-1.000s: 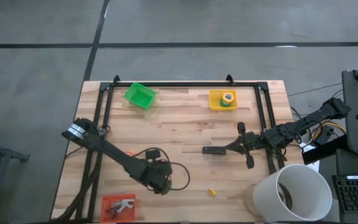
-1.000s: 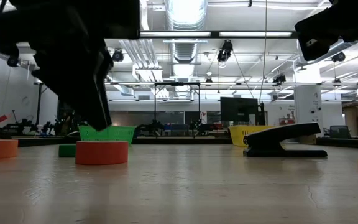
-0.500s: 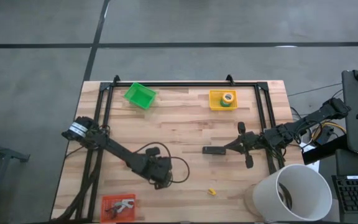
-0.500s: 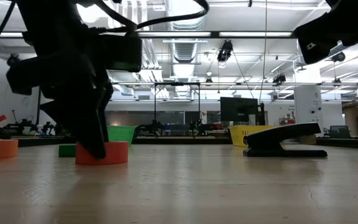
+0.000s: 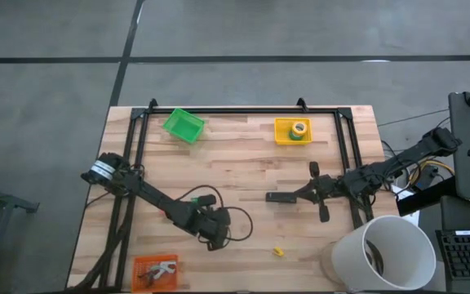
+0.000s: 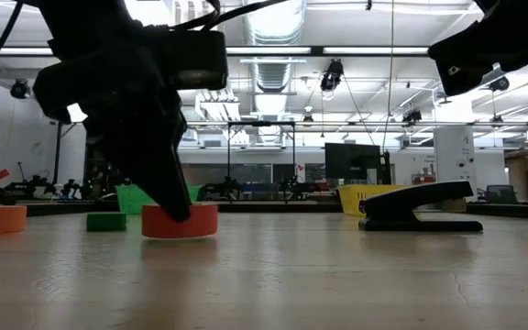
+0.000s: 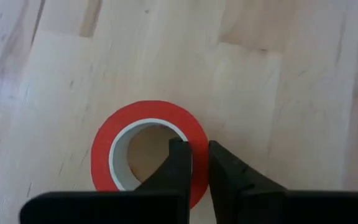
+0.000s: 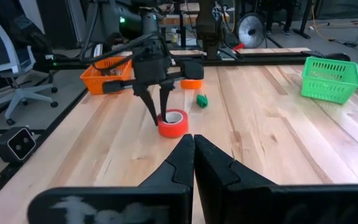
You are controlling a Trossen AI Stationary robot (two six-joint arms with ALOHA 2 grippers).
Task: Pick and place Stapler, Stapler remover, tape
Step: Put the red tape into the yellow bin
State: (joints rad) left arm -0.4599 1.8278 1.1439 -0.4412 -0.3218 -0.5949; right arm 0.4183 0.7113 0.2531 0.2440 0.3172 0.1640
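Note:
The red tape roll is held just off the wooden table near the front, left of the middle. My left gripper stands over it, shut on its wall; the high view hides the roll under that gripper. The black stapler rests on its base right of the middle. My right gripper hovers shut just to the stapler's right, above the table and clear of it. A pale thing lies in the orange tray; whether it is the stapler remover I cannot tell. My left gripper pinches the tape roll's wall between its two fingers, one finger inside the hole and the other outside. The fingers come from above, pointing down. The roll is held with its underside just off the table.
A green basket and a yellow bin holding a green roll stand at the far edge. An orange roll and a small green block lie near the left arm. A small yellow piece and a white bucket are front right.
My left gripper has gone a little toward the table's right edge and come down onto the red tape roll. The roll has moved a short way toward the right edge and risen slightly off the table.

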